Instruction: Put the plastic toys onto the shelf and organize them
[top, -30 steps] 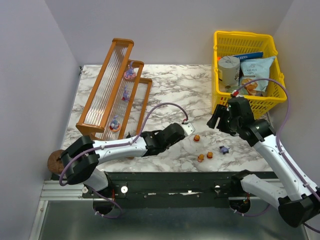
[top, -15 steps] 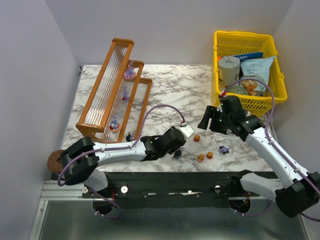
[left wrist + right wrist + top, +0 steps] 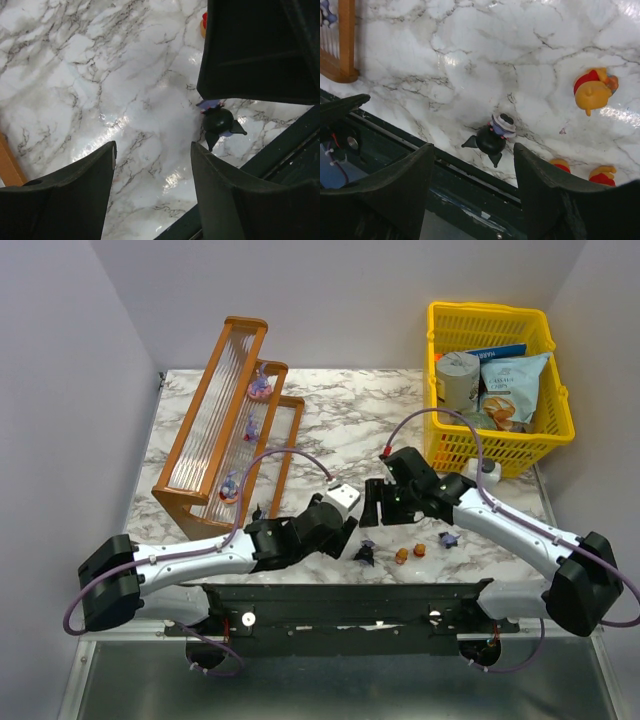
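A black toy with a pale hat (image 3: 365, 554) (image 3: 492, 137) lies by the table's front edge. My right gripper (image 3: 372, 515) (image 3: 472, 150) hangs open above it, the toy showing just beyond its fingertips. My left gripper (image 3: 347, 537) (image 3: 152, 150) is open with nothing between its fingers; the black toy (image 3: 218, 122) sits past its right fingertip. Two orange toys (image 3: 402, 556) (image 3: 420, 549) and a navy toy (image 3: 447, 538) lie to the right. The shelf (image 3: 200, 455) holds three purple toys (image 3: 260, 388) (image 3: 251, 430) (image 3: 230, 487).
A yellow basket (image 3: 455, 445) with a can (image 3: 458, 375) and snack packets (image 3: 510, 380) stands at the back right. The black rail (image 3: 350, 590) runs along the table's front edge, right beside the black toy. Both arms crowd the front centre.
My left gripper has opened; the black toy now lies on the table beside it. My right arm swung left and down over that toy.
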### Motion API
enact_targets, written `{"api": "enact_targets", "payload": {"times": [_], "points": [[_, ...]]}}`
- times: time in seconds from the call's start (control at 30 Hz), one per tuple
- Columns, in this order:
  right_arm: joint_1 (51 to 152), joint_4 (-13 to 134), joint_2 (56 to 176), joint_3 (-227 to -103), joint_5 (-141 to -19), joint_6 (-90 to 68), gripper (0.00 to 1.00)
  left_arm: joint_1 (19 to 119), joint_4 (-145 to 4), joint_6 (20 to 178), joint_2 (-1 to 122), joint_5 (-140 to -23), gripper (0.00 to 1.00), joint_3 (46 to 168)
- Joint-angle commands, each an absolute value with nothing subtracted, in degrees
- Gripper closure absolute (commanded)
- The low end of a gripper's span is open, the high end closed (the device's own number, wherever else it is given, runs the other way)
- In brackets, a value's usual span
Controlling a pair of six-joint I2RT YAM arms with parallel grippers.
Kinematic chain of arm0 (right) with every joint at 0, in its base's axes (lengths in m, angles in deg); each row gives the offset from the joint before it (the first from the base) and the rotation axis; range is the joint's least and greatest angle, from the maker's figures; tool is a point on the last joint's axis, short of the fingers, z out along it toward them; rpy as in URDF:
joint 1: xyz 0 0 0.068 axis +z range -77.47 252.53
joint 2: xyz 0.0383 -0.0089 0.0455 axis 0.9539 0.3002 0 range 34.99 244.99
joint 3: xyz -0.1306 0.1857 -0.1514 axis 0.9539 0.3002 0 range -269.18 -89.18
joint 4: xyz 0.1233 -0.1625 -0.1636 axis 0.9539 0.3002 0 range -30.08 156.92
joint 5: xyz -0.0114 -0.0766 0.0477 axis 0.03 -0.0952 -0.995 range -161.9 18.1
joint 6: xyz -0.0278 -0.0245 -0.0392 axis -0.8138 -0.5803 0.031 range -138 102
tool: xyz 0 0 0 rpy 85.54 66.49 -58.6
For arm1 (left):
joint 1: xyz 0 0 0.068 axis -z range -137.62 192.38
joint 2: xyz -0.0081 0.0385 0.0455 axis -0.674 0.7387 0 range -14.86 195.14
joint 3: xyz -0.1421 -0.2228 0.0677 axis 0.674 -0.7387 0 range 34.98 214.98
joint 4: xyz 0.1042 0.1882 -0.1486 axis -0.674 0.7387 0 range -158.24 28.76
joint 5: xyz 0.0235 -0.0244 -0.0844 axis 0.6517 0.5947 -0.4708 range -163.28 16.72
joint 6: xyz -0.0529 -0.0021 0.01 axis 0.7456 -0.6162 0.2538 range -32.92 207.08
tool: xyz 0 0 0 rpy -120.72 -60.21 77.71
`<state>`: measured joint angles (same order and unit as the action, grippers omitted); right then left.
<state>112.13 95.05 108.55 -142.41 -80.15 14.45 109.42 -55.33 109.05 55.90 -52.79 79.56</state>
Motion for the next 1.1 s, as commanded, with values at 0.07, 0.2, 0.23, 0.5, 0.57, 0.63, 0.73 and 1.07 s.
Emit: {"api": "enact_targets", "payload": {"times": [0.07, 0.2, 0.23, 0.5, 0.57, 0.63, 0.73, 1.07], "points": [[113.7, 95.9, 107.1, -138.6, -80.8, 15.4, 0.28, 113.3, -60.5, 114.0, 53.4, -55.7, 0.30, 75.3], [114.0, 95.9, 107.9, -137.8, -81.2, 14.5, 0.29, 115.8, -62.6, 112.8, 56.1, -54.5, 0.30, 75.9], [114.0, 95.6, 108.6, -137.7, -81.2, 14.3, 0.29, 116.2, -62.9, 112.0, 56.9, -54.4, 0.32, 76.1], [114.1, 93.1, 113.1, -135.9, -83.1, 13.5, 0.44, 117.8, -65.6, 109.1, 64.9, -55.5, 0.43, 77.3], [114.1, 92.4, 113.9, -135.9, -83.3, 13.3, 0.45, 117.8, -65.9, 109.4, 65.6, -55.5, 0.43, 77.0], [114.3, 91.4, 114.4, -135.7, -83.6, 13.4, 0.48, 117.8, -66.7, 109.8, 65.7, -55.6, 0.43, 76.6], [114.3, 91.1, 115.9, -136.0, -83.8, 13.3, 0.55, 117.8, -68.0, 109.5, 66.0, -56.3, 0.44, 76.1], [114.5, 89.4, 120.8, -136.3, -83.2, 12.4, 0.63, 117.8, -69.1, 106.8, 67.3, -57.9, 0.48, 75.4]]}}
